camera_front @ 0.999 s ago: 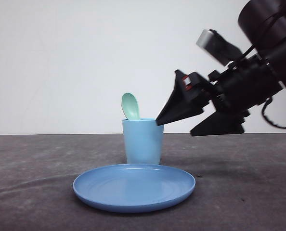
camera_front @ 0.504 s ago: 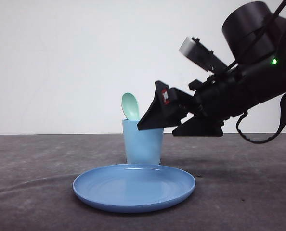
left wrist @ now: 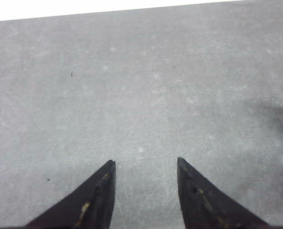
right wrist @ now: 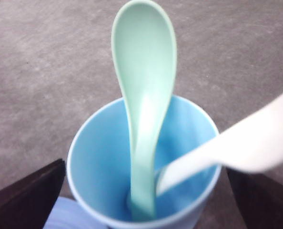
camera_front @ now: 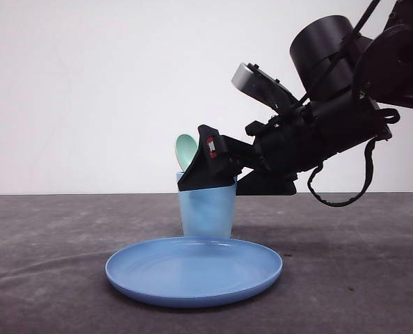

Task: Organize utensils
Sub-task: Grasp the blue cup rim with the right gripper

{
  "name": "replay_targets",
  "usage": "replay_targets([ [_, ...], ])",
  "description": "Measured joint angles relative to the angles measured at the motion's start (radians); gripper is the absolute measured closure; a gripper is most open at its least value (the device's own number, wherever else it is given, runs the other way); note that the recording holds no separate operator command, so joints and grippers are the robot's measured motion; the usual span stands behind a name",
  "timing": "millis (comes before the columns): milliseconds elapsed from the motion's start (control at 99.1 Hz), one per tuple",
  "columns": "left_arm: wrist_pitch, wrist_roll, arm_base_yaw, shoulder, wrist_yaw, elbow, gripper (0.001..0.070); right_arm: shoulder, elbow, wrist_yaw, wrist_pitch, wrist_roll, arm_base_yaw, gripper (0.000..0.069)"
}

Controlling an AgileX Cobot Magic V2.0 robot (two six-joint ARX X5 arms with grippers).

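cup (camera_front: 206, 212) frame centre: holds spoon (right wrist: 144, 95), bowl up, plus fork (right wrist: 237, 143) slanting in | plate (camera_front: 192, 271) below: bare | right gripper (camera_front: 192, 182) at rim, grip unclear | left gripper (left wrist: 145, 164) spread, holding nothing

Mint spoon (right wrist: 144, 95) upright in blue cup (right wrist: 96, 162), white fork (right wrist: 237, 143) handle leaning on rim

mint spoon (right wrist: 144, 95) upright, white fork (right wrist: 217, 148) apparently leaning

Even, bright light (close-ups blurred)
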State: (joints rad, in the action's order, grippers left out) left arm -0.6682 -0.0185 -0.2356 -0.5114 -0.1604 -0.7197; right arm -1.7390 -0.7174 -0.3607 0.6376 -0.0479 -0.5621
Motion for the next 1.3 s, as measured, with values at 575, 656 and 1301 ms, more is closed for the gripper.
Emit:
replay_targets([
  [575,0.002,0.0,0.0,0.0,0.0,0.0,0.0474,-0.04,-0.035,0.028,-0.018,0.0,-0.02,0.0012],
  [656,0.002,0.0,0.0,0.0,0.0,0.0,0.0474,-0.04,-0.035,0.028,-0.038,0.0,-0.021,0.0031],
  [1301,0.002,0.001,0.0,0.0,0.0,0.0,0.0474,-0.04,-0.035,0.023,-0.002,-0.002,-0.024,0.0203],
])
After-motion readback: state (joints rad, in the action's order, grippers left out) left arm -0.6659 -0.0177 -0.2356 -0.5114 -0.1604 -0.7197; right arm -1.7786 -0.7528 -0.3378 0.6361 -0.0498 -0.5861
